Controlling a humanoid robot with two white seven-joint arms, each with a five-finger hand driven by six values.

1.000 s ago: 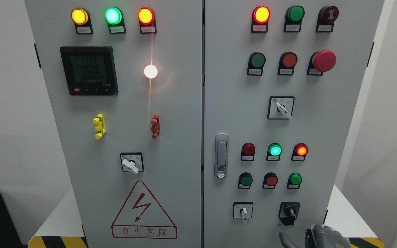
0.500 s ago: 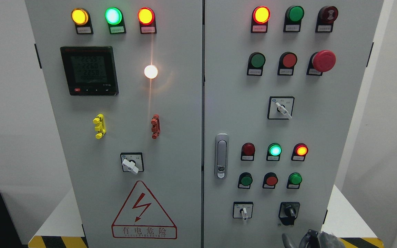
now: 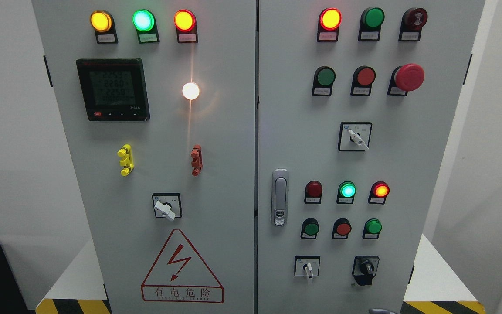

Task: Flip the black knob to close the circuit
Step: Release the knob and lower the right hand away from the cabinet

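- Only a grey sliver of a hand (image 3: 381, 311) shows at the bottom edge of our view, right of the middle; we cannot tell whether its fingers are spread or curled, nor from which side its arm comes in.
- We see the black knob (image 3: 366, 267) low on the right door of the cabinet (image 3: 233, 131), above the sliver and apart from it, with nothing touching it.
- Just left of the black knob sits a small white switch (image 3: 307, 267), its lever pointing down.
- Above them we see a row of three buttons, and over that three lamps, the green lamp (image 3: 347, 190) in the middle lit.
- We find a metal door handle (image 3: 280, 197) near the inner edge of the right door.
- On the left door we see a meter (image 3: 113, 89) with a lit screen and a red warning triangle (image 3: 182, 267) lower down.
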